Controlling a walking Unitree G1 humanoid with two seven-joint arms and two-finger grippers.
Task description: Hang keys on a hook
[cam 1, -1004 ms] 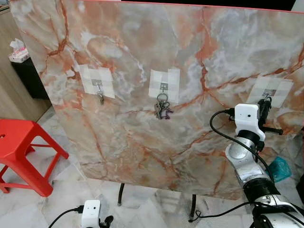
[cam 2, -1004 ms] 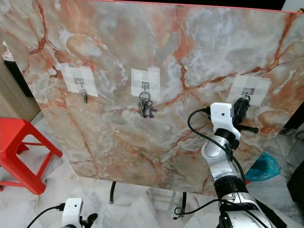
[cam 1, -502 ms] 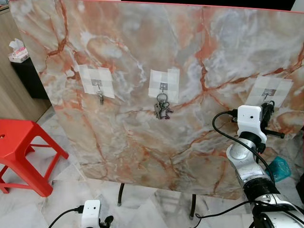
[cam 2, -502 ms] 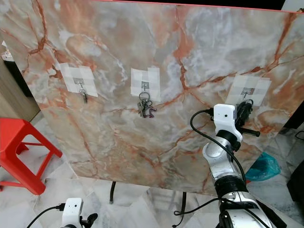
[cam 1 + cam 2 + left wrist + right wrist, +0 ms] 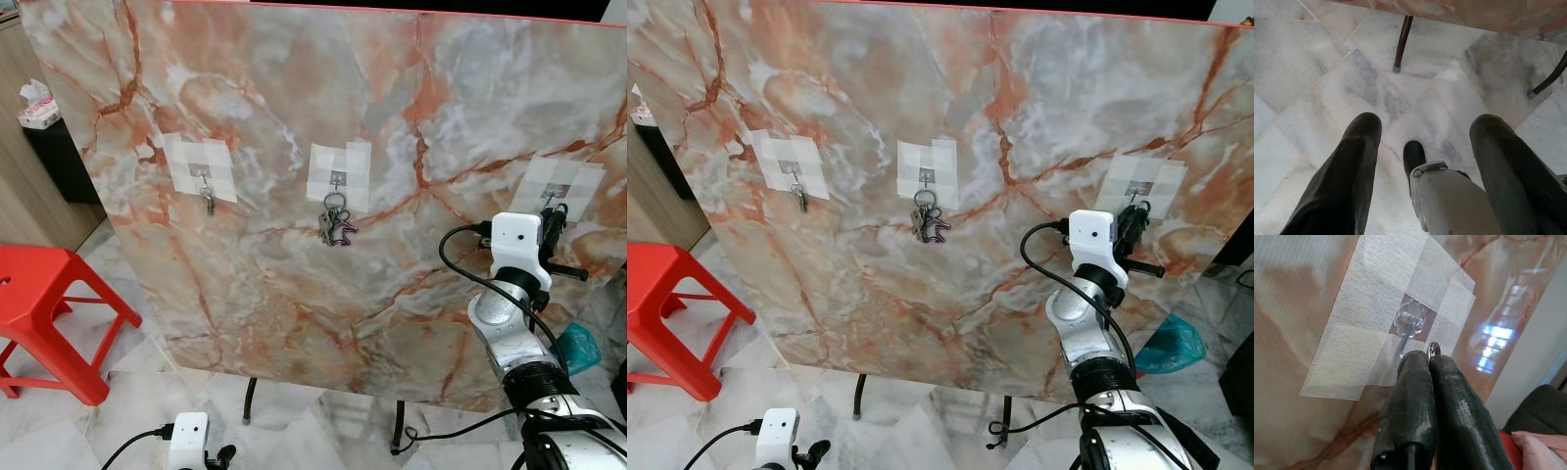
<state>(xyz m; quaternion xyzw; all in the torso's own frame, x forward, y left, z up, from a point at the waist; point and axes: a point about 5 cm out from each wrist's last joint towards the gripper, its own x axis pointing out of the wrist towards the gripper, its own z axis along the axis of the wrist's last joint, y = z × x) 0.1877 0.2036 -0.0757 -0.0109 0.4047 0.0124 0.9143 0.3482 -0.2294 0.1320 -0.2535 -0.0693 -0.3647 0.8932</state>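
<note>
Keyring [image 5: 1434,349] is pinched in the right gripper [image 5: 1429,363], jaws clamped together on it, just beside the hook [image 5: 1409,325] — next move: slip that ring over the hook's tip, then release.

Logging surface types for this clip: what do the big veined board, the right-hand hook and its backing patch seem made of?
The large orange-veined board looks like polished marble or a marble-print panel; its sheen reflects a window. The small clear flower-shaped hook looks like transparent plastic with a thin metal wire prong. The white rectangular patch looks like matte woven tape, judging by its fine weave.
</note>
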